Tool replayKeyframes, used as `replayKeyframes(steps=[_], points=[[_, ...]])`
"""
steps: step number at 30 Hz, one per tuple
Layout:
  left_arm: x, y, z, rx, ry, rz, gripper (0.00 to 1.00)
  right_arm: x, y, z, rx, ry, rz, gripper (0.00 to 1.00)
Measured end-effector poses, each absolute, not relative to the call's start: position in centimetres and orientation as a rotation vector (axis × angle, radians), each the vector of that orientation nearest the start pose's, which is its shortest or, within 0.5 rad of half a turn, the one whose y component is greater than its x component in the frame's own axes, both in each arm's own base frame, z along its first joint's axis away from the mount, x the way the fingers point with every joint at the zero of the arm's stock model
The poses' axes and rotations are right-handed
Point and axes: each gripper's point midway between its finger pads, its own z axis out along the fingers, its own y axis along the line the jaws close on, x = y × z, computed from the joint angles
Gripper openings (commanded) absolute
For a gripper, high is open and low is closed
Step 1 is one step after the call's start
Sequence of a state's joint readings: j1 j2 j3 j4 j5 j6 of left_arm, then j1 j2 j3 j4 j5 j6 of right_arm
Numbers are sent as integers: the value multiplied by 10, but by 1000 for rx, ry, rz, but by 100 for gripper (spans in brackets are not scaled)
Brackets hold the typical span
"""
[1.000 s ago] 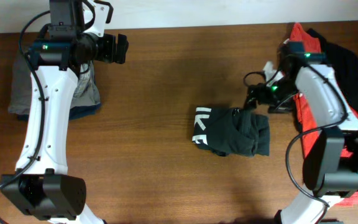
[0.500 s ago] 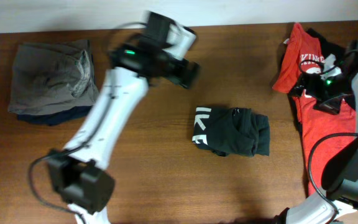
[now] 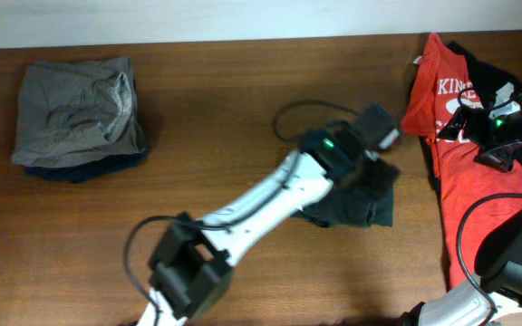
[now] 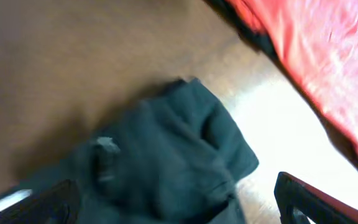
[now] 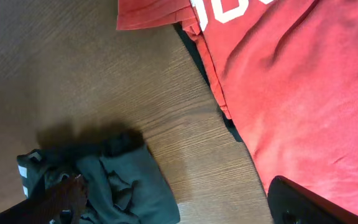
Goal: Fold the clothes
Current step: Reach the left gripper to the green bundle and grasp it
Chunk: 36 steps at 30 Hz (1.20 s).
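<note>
A folded black T-shirt (image 3: 362,206) lies mid-table, its white letters covered from overhead by my left arm. My left gripper (image 3: 381,167) hovers right over it, open. In the left wrist view the dark shirt (image 4: 166,149) fills the space under my left gripper (image 4: 173,211), whose jaws stand wide apart with nothing held. My right gripper (image 3: 469,131) is open at the left edge of the red T-shirt (image 3: 465,190). From the right wrist, my right gripper (image 5: 185,205) sits above bare wood, between the black shirt (image 5: 123,186) and the red shirt (image 5: 291,93).
A folded grey piece (image 3: 75,109) rests on a navy one (image 3: 80,168) at the far left. Another black garment (image 3: 489,65) lies partly under the red shirt at the far right. My left arm (image 3: 261,199) stretches diagonally across the table's middle.
My left arm has swung from the far-left stack across to the folded black shirt. My right gripper has drawn back to the right onto the red shirt and opened a little wider.
</note>
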State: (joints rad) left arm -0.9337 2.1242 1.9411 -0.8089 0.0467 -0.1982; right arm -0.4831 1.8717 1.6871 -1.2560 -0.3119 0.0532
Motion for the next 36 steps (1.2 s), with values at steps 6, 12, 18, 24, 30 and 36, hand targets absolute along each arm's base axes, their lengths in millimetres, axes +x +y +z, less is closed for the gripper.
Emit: replayKeyframes(steps=[6,12,18,24,30,36], points=[[283,-474,108,1055,2472,-441,98,359,-129,144,752,2837,414,98],[281,-478,109,1063,2459,-450,98,359,-129,144,752,2837,415,98],[269,-497,78,1198,2452,-570,98,359,-129,144,751,2837,415,98],[269,-488,42,1250,2542,-627,98,359,-129,144,752,2836,414,98],[296,-460,39,1166,2628,-623,98,359,-129,144,752,2836,414,98],[346,-397,32,973,2777,-574,98,359,-129,144,750,2836,414,98]])
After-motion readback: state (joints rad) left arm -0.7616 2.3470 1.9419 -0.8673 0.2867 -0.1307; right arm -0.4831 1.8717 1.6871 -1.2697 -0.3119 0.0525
